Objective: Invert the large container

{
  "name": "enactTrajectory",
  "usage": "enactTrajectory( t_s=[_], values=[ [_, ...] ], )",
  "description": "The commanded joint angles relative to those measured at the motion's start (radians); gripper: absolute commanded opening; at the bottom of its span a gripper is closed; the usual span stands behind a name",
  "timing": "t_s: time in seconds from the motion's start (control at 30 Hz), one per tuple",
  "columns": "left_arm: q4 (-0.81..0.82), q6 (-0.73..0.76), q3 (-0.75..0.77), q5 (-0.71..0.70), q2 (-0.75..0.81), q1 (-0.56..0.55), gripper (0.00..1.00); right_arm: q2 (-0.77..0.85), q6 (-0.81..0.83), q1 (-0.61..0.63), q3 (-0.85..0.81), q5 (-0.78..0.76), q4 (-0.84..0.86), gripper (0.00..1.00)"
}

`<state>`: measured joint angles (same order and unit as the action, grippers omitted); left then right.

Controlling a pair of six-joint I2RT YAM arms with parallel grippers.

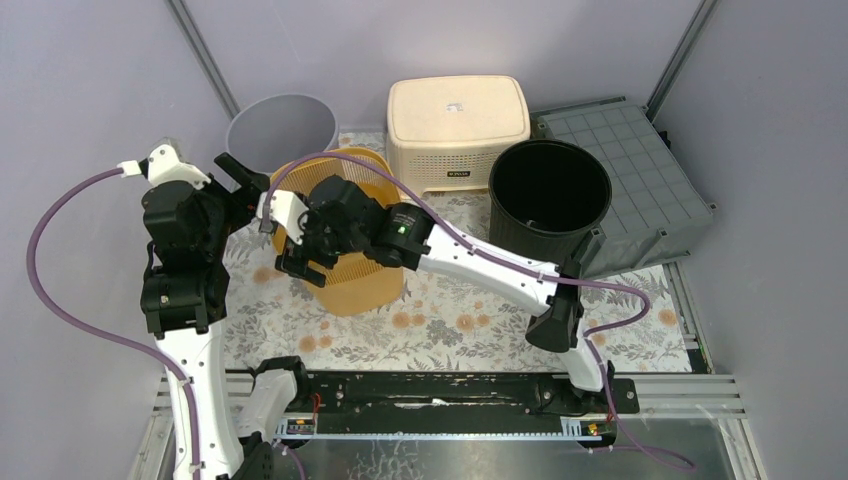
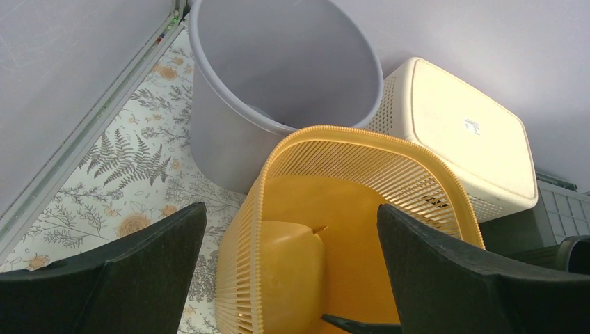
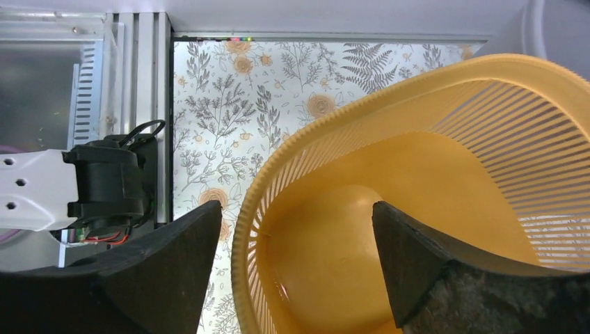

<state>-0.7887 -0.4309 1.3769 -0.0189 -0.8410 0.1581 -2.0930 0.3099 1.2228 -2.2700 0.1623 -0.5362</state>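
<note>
On the floral mat (image 1: pixel 450 320) between grey walls (image 1: pixel 90 80) (metal rail (image 1: pixel 450 395) along the near edge), left gripper (image 2: pixel 292 216) and right gripper (image 3: pixel 298 209) gape, released; the right straddles the rim of the yellow basket (image 1: pixel 355 285).

Along the back wall ahead of me a grey bin (image 1: pixel 283 128) stands upright, mouth open, with a cream box (image 1: pixel 458 125) near it on the right, flat side up. Further right a black bucket (image 1: pixel 549 195) stands open just beside a tilted grey crate (image 1: pixel 625 175). A flowered cloth (image 1: pixel 450 325) covers the table.
</note>
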Motion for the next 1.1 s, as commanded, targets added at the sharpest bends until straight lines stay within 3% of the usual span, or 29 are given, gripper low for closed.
enactTrajectory(
  t_s=[0.0, 0.17, 0.4, 0.6, 0.8, 1.07],
  values=[
    [0.015, 0.016, -0.011, -0.009, 0.010, 0.005, 1.00, 0.146, -0.040, 0.003, 0.013, 0.023, 0.076, 0.88],
    [0.023, 0.013, -0.013, 0.004, 0.006, 0.005, 1.00, 0.335, -0.100, 0.015, 0.172, -0.010, 0.092, 0.94],
    [0.016, 0.022, 0.016, 0.049, -0.025, 0.005, 1.00, 0.700, -0.244, 0.030, 0.591, -0.166, 0.121, 0.94],
    [0.012, 0.010, 0.080, 0.143, -0.066, 0.006, 1.00, 0.876, -0.442, 0.028, 0.985, -0.358, 0.124, 0.93],
    [0.031, -0.005, 0.085, 0.211, -0.094, 0.004, 1.00, 0.842, -0.590, -0.004, 1.198, -0.337, 0.291, 0.93],
    [0.039, -0.018, 0.082, 0.233, -0.089, 0.004, 1.00, 0.580, -0.691, -0.133, 1.199, -0.288, 0.551, 0.93]
  ],
)
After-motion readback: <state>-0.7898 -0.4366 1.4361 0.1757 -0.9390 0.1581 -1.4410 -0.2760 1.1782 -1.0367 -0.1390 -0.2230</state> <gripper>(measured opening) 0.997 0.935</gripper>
